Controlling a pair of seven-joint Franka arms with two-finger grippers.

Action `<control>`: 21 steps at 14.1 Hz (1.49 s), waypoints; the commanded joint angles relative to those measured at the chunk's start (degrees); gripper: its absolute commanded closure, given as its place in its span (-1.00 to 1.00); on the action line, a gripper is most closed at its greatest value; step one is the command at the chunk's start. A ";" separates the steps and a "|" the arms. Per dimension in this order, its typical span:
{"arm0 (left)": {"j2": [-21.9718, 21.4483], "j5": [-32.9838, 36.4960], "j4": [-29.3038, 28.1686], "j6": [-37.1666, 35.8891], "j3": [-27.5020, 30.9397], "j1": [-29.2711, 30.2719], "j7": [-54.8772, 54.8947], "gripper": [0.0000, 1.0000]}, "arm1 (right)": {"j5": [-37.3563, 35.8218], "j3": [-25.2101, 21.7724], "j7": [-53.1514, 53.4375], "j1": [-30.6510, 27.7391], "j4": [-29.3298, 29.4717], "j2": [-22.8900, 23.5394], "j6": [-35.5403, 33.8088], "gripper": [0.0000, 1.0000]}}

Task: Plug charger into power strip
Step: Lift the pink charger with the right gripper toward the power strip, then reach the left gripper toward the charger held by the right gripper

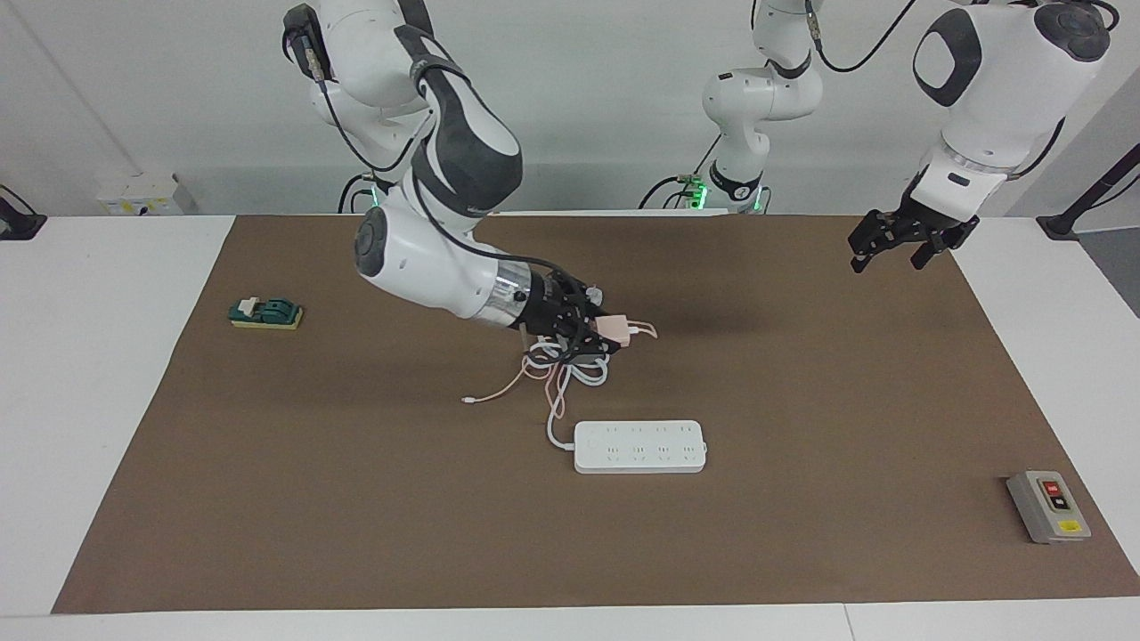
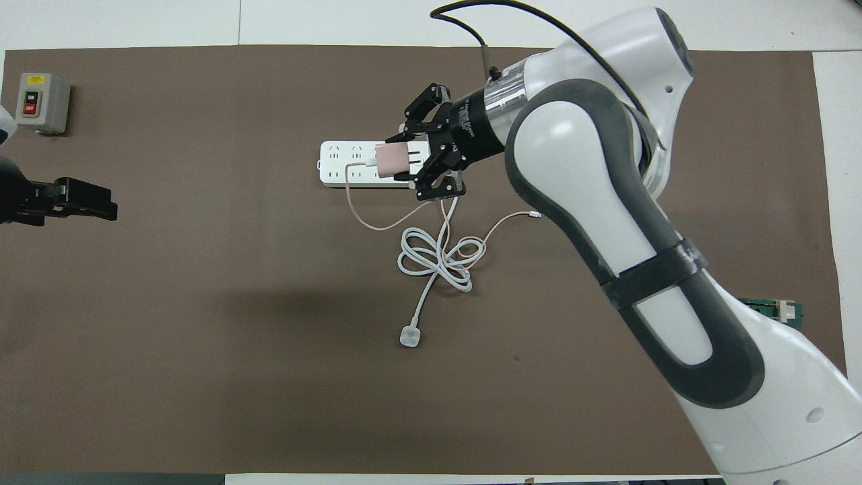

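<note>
Your charger [image 2: 389,160] is up in the air over the strip [image 1: 640,446], with its two prongs pointing back toward the right gripper [image 2: 412,156], about 3 o'clock in the overhead view, so its axis through the prongs runs along the strip's length. It looks like a small pale-pink cube; a white connector sits at its 9 o'clock face, and a thin pink cable [image 2: 377,222] droops from there down to the surface [image 1: 356,499], then trails to a small plug tip at 4 o'clock of the charger in the overhead view. The right gripper's fingers [image 2: 431,176] are closed on the charger. The strip lies flat, long and white with rounded corners and two rows of outlets, its long axis running between the two arms' ends of the surface. Its thick white cord [image 2: 434,259] loops in a knot-like bundle nearer the robots and ends in a white plug [image 2: 409,336] at 6 o'clock of the strip in the overhead view. Your left gripper [image 1: 891,252] waits raised near the left arm's end, fingers spread apart and holding nothing.
</note>
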 commanded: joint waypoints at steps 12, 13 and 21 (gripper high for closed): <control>10.02 -48.67 -2.00 6.98 0.31 5.59 22.07 -1.00 | 3.01 -0.13 0.31 4.93 -3.25 1.03 6.05 1.00; 11.07 -50.34 -2.17 7.43 0.23 5.41 22.98 -1.00 | 3.01 -0.13 0.22 4.84 -3.34 1.11 6.05 1.00; 16.71 -67.66 -3.14 7.34 -0.56 1.99 29.23 -1.00 | 3.62 -0.22 2.68 4.22 -3.34 1.46 6.57 1.00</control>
